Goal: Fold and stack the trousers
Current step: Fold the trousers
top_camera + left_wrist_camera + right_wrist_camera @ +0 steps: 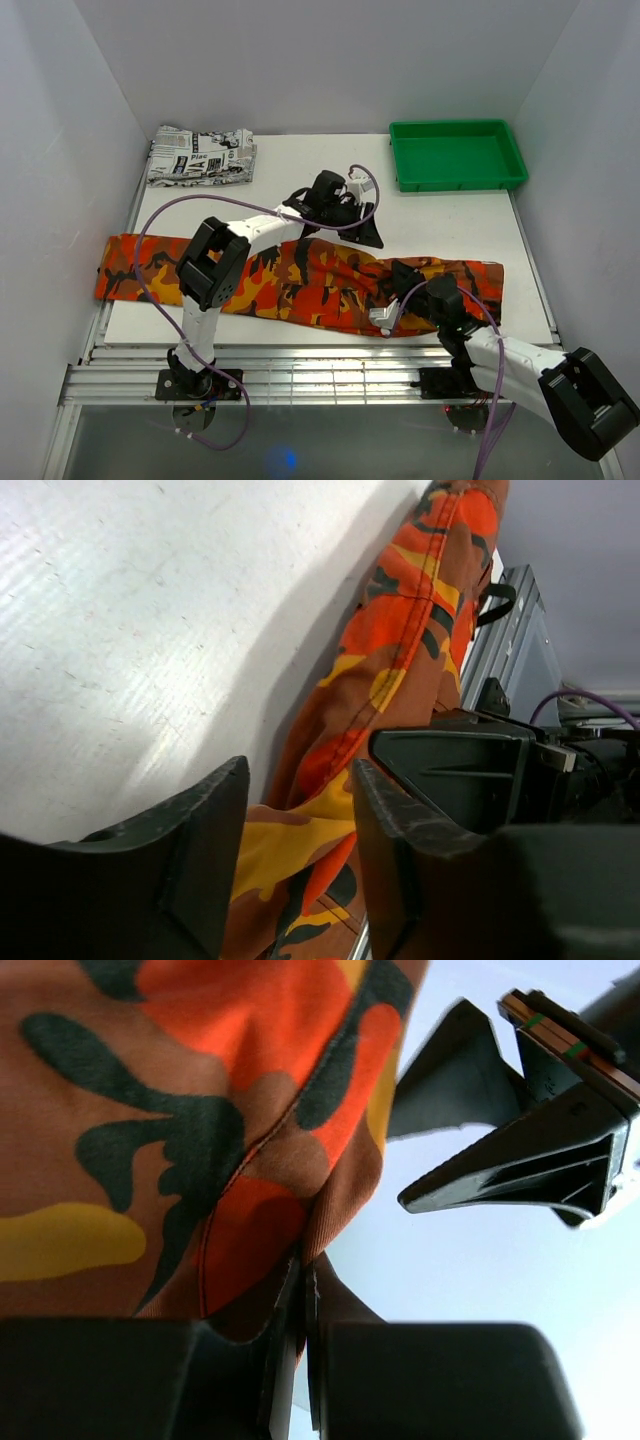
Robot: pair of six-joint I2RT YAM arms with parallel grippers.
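Note:
The trousers [300,285], orange, red, yellow and black camouflage cloth, lie stretched across the white table from its left edge to the right front. My left gripper [363,233] hovers at their far edge near the middle. In the left wrist view its jaws stand apart [300,780] with a fold of the trousers [400,630] between them, the pads not pressing on it. My right gripper [400,275] is low over the right part of the cloth. Its fingers [303,1270] are shut on a pinch of the trousers' edge [150,1080].
A folded black-and-white newspaper-print garment [200,155] lies at the back left corner. A green tray [455,127] stands at the back right. Aluminium rails [300,375] run along the table's front edge, and white walls close in both sides.

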